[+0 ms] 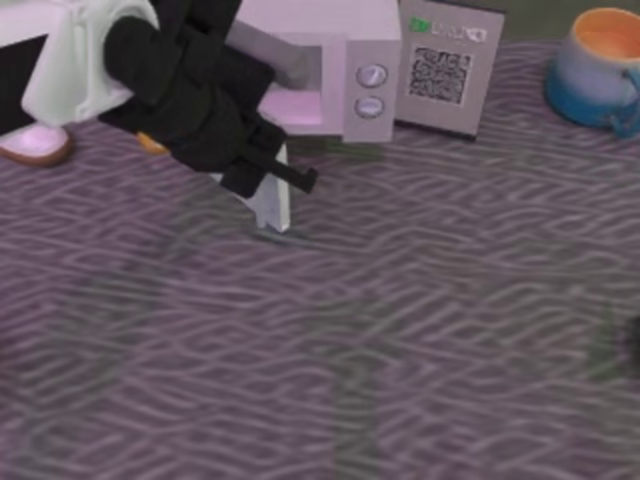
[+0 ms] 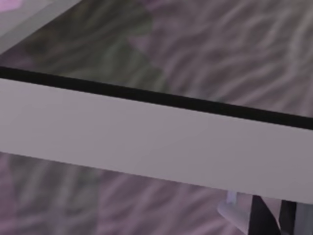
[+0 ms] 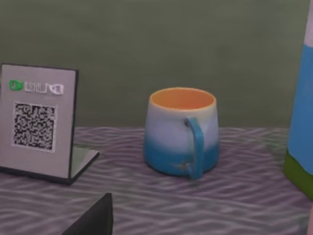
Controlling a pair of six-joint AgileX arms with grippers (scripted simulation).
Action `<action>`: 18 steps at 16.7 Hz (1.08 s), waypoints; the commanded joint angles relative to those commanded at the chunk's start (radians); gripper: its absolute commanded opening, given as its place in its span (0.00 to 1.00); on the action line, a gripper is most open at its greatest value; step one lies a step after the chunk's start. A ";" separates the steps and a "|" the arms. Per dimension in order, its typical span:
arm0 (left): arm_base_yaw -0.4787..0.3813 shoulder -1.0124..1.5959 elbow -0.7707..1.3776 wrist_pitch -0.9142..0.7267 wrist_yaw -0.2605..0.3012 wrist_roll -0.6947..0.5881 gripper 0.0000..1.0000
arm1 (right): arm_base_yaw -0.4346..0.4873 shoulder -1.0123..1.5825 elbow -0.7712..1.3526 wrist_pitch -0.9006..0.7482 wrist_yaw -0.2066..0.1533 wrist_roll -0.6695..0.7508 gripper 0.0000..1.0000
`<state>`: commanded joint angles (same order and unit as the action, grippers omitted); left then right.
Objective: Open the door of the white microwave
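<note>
While the white microwave (image 1: 335,70) stands at the far edge of the table, left of centre, its door (image 1: 272,196) is already swung well out toward the near side, baring the pale cavity.

Item: door. Flat, rigid white panel, hinged on the left side of the cabinet; judged light and free-swinging, with smooth faces that could slip between fingers. Its edge fills the left wrist view as a pale band (image 2: 156,137) with a dark line along it.

Hold: best taken at the free vertical edge, far from the hinge, pinched across the thickness. The cabinet looks light enough to skid if pulled hard.

Left gripper (image 1: 285,175): at the door's free edge, apparently gripping the panel, though its fingers are largely hidden by the arm.

Right gripper: parked at the right, out of view; state not determinable.

Adjacent: QR-code placard (image 1: 449,68) just right of the microwave; blue mug (image 1: 592,68) at far right.
</note>
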<state>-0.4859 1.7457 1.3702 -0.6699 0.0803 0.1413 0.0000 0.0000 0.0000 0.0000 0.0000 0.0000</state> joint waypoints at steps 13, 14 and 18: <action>0.017 -0.016 -0.021 -0.004 0.034 0.052 0.00 | 0.000 0.000 0.000 0.000 0.000 0.000 1.00; 0.027 -0.024 -0.030 -0.007 0.046 0.077 0.00 | 0.000 0.000 0.000 0.000 0.000 0.000 1.00; 0.062 -0.053 -0.059 -0.016 0.092 0.162 0.00 | 0.000 0.000 0.000 0.000 0.000 0.000 1.00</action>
<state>-0.4235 1.6927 1.3112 -0.6857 0.1719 0.3038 0.0000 0.0000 0.0000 0.0000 0.0000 0.0000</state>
